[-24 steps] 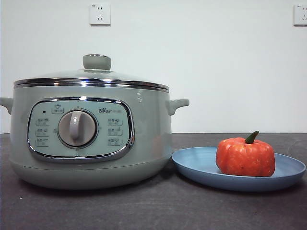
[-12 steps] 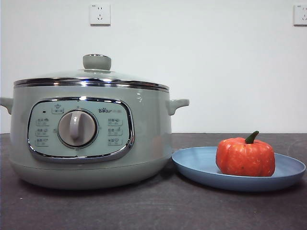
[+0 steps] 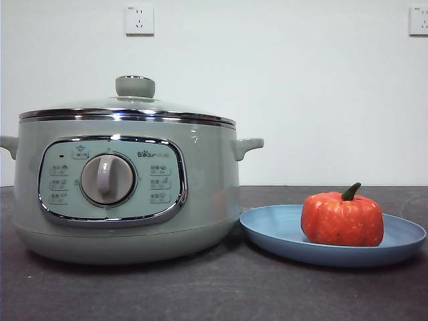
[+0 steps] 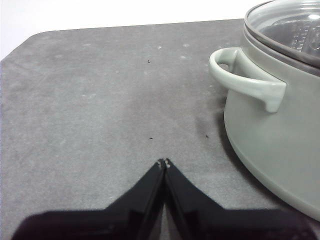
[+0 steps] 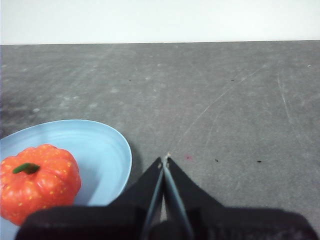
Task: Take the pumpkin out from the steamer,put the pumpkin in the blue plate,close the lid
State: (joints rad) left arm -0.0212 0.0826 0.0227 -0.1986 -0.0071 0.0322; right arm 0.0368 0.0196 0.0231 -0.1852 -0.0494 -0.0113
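The orange-red pumpkin [image 3: 342, 219] [image 5: 37, 180] sits upright on the blue plate [image 3: 281, 231] [image 5: 100, 150], right of the steamer [image 3: 127, 194] [image 4: 280, 125]. The glass lid [image 3: 127, 110] [image 4: 285, 25] rests closed on the steamer's chrome rim, its green knob on top. My left gripper [image 4: 164, 162] is shut and empty over bare table beside the steamer's side handle. Just past the plate's rim, my right gripper [image 5: 165, 159] hovers over the table, shut with nothing in it. Neither arm appears in the front view.
The dark grey table [image 3: 214, 294] carries only the steamer and plate. Its edge and rounded corner [image 4: 30, 42] show in the left wrist view. A white wall with two sockets [image 3: 139, 20] stands behind.
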